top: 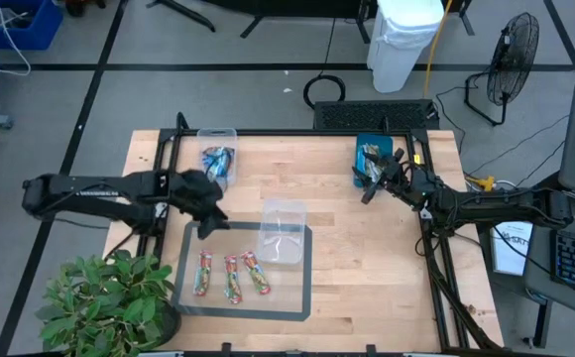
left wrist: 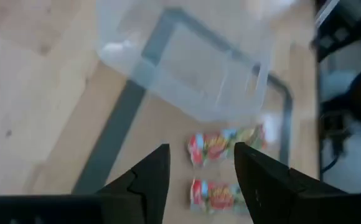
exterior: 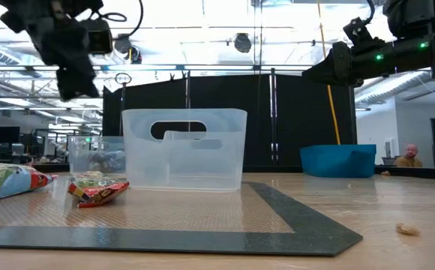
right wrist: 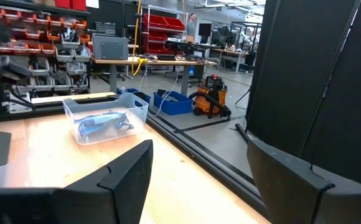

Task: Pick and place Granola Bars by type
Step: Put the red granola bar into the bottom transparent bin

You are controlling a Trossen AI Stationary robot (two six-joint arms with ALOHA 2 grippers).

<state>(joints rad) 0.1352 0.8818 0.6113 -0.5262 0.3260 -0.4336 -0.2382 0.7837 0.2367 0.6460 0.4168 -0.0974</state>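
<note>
Left gripper point(top: 206, 226) hangs over the upper left corner of the grey mat point(top: 190, 297), left of centre in the high view. Its jaws stand apart with nothing between them; the left wrist view shows them parted above the red-and-green granola bars point(left wrist: 224, 147).

Three red-and-green bars point(top: 231, 277) lie side by side on the mat, lower centre of the high view, touching nothing but the mat. In the low view one of them point(exterior: 97, 190) lies at lower left, in front of the clear tub.

An empty clear tub point(top: 284, 233) stands on the mat's upper right corner. A second clear tub point(top: 217, 158), upper centre-left on the counter point(top: 367, 278), holds blue bars point(top: 218, 162).

Right gripper point(top: 371, 184) hangs at the lower edge of the teal tray point(top: 359, 147), upper right of the high view. Its jaws are wide apart and empty. The tray holds wrapped items; their type cannot be told.
</note>
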